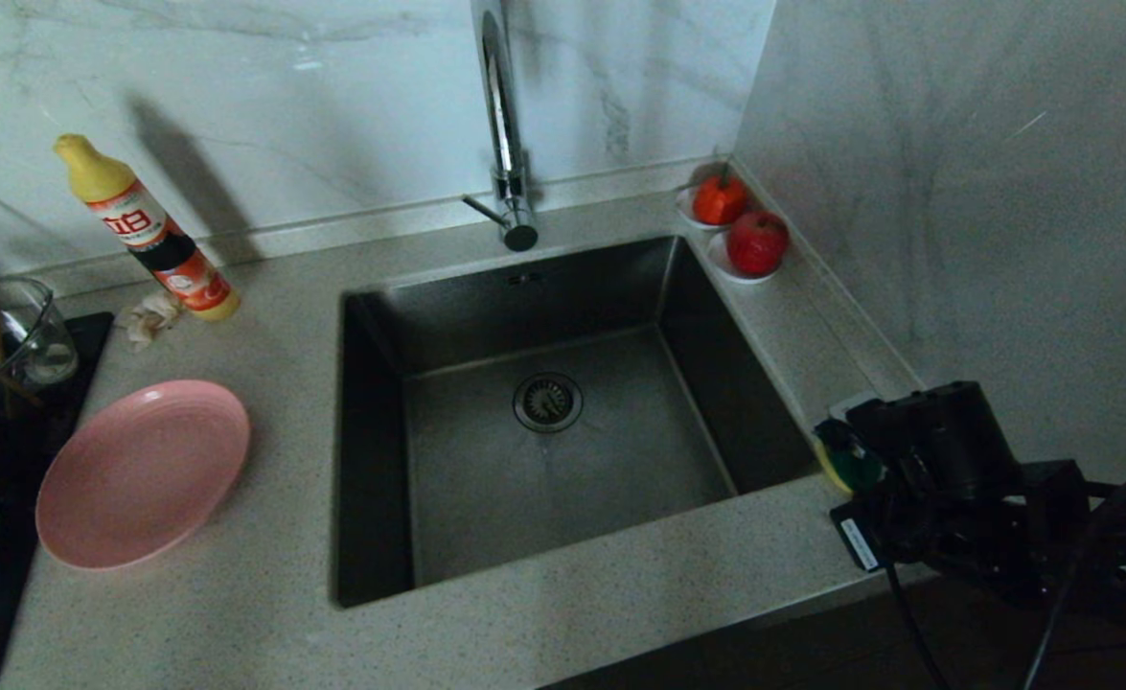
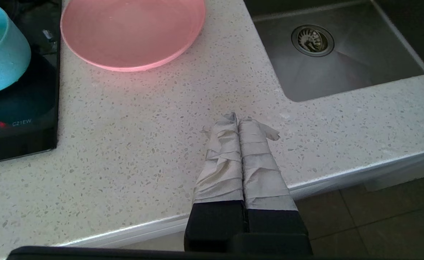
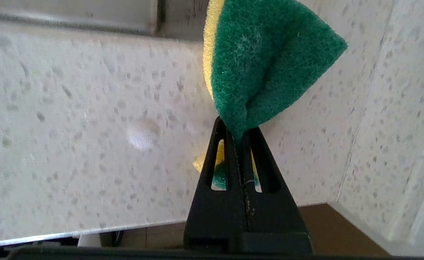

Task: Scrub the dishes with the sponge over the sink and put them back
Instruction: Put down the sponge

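Yellow-green sponge (image 3: 266, 61) is pinched in the clenched right gripper (image 3: 239, 135), over the counter (image 1: 620, 594) at the sink's (image 1: 371, 450) right edge. Pink plate (image 1: 141, 470) lies on the counter left of the sink; teal bowl (image 2: 0, 50) sits on the black hob (image 2: 20, 137). Left gripper (image 2: 237, 121) hovers above the counter's front edge, fingers pressed together, gripping nothing.

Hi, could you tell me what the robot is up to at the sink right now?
The right gripper has its jaws shut on the sponge, held beside the sink at its right edge. The pink plate and teal bowl sit untouched to the left of the sink, the bowl on a black cooktop. The left gripper hangs shut and empty by the counter's front edge.
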`<state>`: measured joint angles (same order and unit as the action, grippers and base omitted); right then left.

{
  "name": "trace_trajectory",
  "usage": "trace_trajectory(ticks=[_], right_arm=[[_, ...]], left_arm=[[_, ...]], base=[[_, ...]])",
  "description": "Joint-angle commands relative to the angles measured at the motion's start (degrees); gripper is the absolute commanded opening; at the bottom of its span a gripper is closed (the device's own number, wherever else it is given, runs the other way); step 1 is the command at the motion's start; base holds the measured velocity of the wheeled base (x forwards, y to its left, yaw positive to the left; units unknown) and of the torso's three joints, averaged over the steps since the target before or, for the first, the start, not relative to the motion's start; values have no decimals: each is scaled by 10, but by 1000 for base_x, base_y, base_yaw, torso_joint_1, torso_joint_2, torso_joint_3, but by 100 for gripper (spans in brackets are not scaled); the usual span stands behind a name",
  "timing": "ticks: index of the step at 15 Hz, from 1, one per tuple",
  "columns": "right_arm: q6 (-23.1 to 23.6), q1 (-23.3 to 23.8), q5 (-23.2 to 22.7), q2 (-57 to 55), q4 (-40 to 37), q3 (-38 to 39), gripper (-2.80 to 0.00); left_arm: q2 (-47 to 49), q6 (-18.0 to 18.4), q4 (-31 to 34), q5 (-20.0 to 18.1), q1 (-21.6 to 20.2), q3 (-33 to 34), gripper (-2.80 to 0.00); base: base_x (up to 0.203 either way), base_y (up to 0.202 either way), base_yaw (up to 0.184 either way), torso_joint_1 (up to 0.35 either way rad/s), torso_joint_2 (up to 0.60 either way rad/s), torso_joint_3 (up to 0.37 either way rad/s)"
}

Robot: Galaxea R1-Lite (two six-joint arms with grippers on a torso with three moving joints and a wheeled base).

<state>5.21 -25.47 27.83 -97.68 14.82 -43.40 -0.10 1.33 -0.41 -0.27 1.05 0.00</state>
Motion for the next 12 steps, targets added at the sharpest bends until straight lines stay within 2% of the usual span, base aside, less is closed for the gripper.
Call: trace_trajectory(ticks=[1,5,12], right_arm=[[1,8,0,-16,0,-11,-280],[2,9,3,-31,-1,-38,-280],[5,11,12,-39,-1,-38,-280]], left_arm=[[-1,0,0,0,0,0,-280],[-1,0,0,0,0,0,-280],[-1,0,0,0,0,0,-280]], base=[[0,0,0,0,0,0],[0,0,0,0,0,0],[0,0,0,7,-1,0]])
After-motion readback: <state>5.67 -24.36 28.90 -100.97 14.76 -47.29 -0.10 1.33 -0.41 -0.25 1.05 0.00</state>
